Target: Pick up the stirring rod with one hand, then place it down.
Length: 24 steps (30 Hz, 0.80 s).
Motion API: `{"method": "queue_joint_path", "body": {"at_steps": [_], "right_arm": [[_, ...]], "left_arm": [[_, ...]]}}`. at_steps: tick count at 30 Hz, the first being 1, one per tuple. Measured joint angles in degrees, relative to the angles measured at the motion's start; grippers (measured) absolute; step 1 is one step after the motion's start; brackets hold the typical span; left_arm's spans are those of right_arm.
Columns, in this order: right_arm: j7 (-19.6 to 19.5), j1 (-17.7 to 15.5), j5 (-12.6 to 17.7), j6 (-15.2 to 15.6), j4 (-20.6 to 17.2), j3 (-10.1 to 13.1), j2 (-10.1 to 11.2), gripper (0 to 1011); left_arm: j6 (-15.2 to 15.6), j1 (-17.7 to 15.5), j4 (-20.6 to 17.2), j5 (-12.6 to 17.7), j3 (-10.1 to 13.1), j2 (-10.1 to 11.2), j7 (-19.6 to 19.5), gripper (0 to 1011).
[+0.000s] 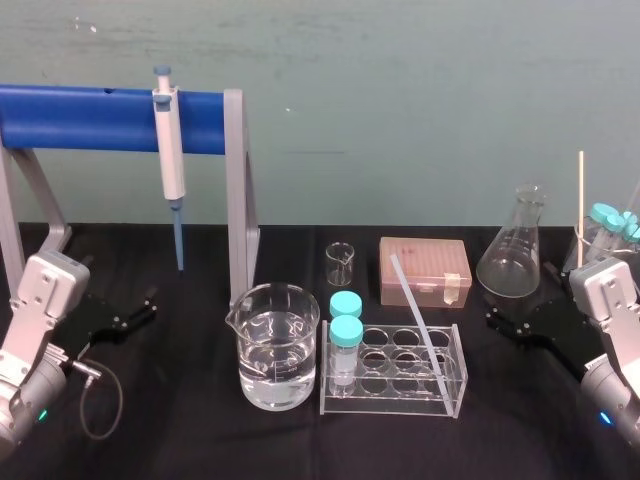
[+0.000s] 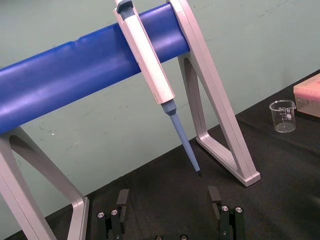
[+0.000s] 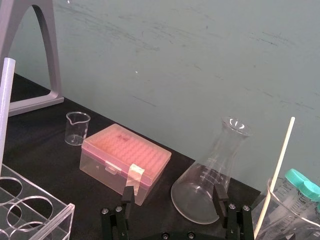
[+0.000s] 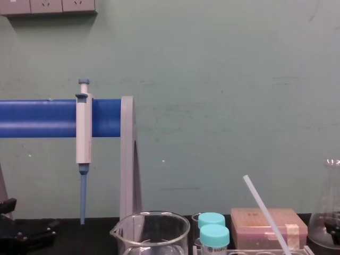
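Observation:
The stirring rod (image 1: 415,312) is a thin translucent white rod. It leans in the clear tube rack (image 1: 455,395), its top tilted toward the back left. It also slants up in the chest view (image 4: 263,211) and runs along the edge of the right wrist view (image 3: 5,100). My right gripper (image 1: 508,322) rests open on the table to the right of the rack, in front of the conical flask (image 1: 512,250). Its fingers (image 3: 128,195) hold nothing. My left gripper (image 1: 138,306) lies open at the far left, its gap (image 2: 168,200) bare, below the pipette (image 2: 150,60).
A white-and-blue pipette (image 1: 169,160) hangs from the blue bar stand (image 1: 100,118). A beaker of water (image 1: 277,345), two teal-capped tubes (image 1: 346,335), a small beaker (image 1: 340,262) and a pink tip box (image 1: 425,270) fill the middle. A thin cream stick (image 1: 580,195) stands among capped tubes at the right.

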Motion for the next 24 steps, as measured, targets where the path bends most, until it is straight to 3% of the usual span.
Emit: {"method": "queue_joint_path", "body": {"at_steps": [24], "right_arm": [[0.0, 0.0, 0.0, 0.0, 0.0, 0.0, 0.0, 1003]], "left_arm": [[0.0, 0.0, 0.0, 0.0, 0.0, 0.0, 0.0, 1000]]}}
